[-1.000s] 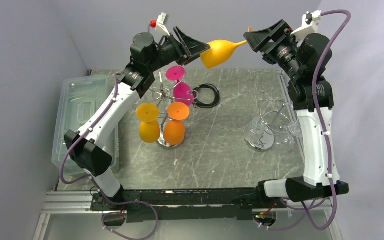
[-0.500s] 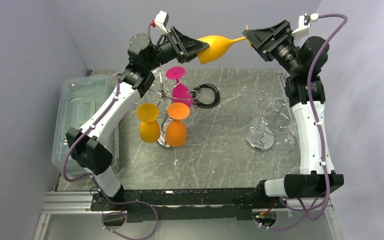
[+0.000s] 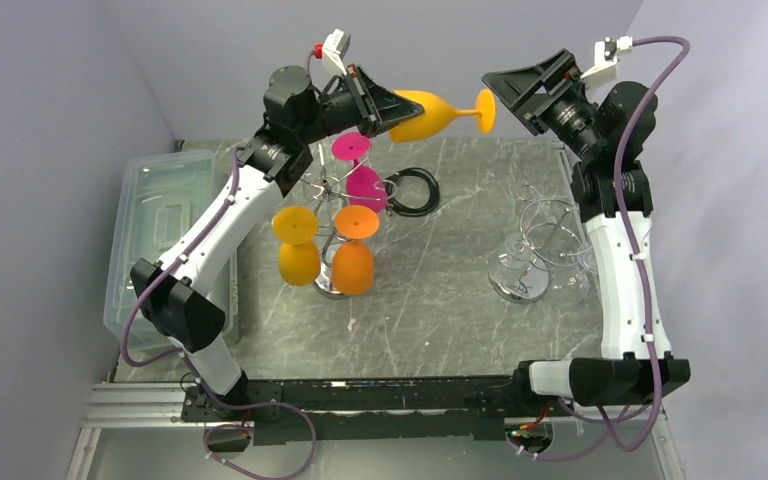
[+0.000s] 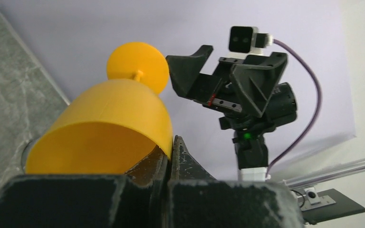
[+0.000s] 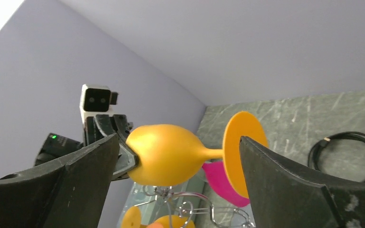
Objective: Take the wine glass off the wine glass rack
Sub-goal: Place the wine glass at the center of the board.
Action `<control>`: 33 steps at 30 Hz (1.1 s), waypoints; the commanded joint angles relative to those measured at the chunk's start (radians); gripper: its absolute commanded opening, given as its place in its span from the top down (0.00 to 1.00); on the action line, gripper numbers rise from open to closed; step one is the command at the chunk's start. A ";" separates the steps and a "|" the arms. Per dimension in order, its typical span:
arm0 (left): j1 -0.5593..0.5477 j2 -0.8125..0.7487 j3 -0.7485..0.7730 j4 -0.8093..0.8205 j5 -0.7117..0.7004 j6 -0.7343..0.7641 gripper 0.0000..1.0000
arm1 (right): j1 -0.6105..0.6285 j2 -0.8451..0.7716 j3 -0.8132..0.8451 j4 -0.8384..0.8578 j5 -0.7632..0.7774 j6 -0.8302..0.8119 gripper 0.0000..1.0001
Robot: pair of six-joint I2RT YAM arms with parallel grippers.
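A yellow wine glass (image 3: 422, 113) lies sideways high above the table's far edge. My left gripper (image 3: 390, 104) is shut on its bowl rim, one finger inside the bowl and one outside, as the left wrist view shows around the yellow wine glass (image 4: 119, 118) and my left gripper (image 4: 172, 147). Its round foot (image 3: 485, 110) points at my right gripper (image 3: 520, 90). That right gripper (image 5: 179, 140) stands wide open, with the glass (image 5: 166, 154) just beyond its fingertips and free of them. Below stands the wine glass rack (image 3: 338, 285), with orange and magenta glasses hanging on it.
A second wire stand (image 3: 550, 225) with clear glassware sits at the right, near my right arm. A coiled black cable (image 3: 412, 190) lies behind the rack. A clear plastic bin (image 3: 160, 230) lies along the table's left edge.
My left gripper has closed on the bowl rim. My right gripper has opened and let go of the glass's foot end. The glass has levelled.
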 commanded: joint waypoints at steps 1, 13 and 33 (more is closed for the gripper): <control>-0.029 -0.065 0.114 -0.167 -0.039 0.180 1.00 | 0.000 -0.065 0.003 -0.132 0.094 -0.125 0.00; -0.259 0.016 0.505 -0.800 -0.206 0.625 1.00 | -0.001 -0.104 0.027 -0.407 0.331 -0.337 0.00; -0.733 0.018 0.431 -1.338 -0.751 0.847 1.00 | 0.001 -0.154 0.017 -0.527 0.405 -0.399 0.00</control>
